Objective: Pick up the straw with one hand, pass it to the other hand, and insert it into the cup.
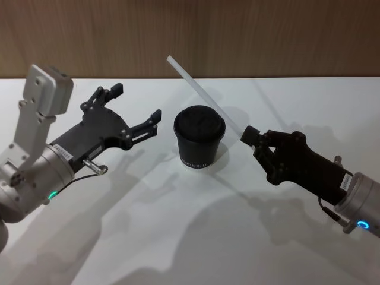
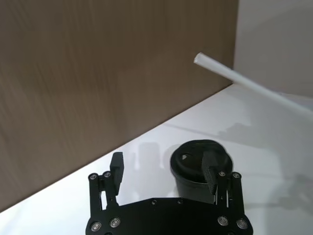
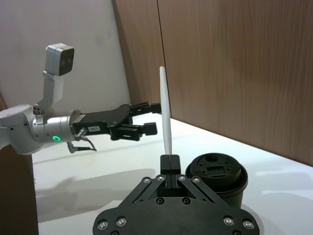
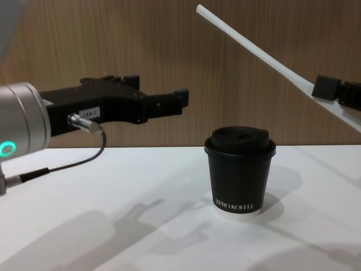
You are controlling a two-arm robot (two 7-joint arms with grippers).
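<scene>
The long white straw (image 1: 205,95) is pinched near one end by my right gripper (image 1: 252,136), which is shut on it just right of the cup. It slants up and away over the black lidded cup (image 1: 199,133), as the chest view shows for the straw (image 4: 254,48) and cup (image 4: 240,175). The right wrist view has the straw (image 3: 165,112) rising from the gripper (image 3: 170,159), the cup (image 3: 217,171) beside it. My left gripper (image 1: 136,102) hovers open left of the cup, nothing between its fingers. The left wrist view looks past that gripper (image 2: 164,164) at the cup (image 2: 188,161) and the straw's free end (image 2: 244,81).
The cup stands on a white table (image 1: 178,237) with a brown wood-panelled wall (image 1: 267,35) along its far edge. A black cable (image 4: 73,164) loops under the left wrist.
</scene>
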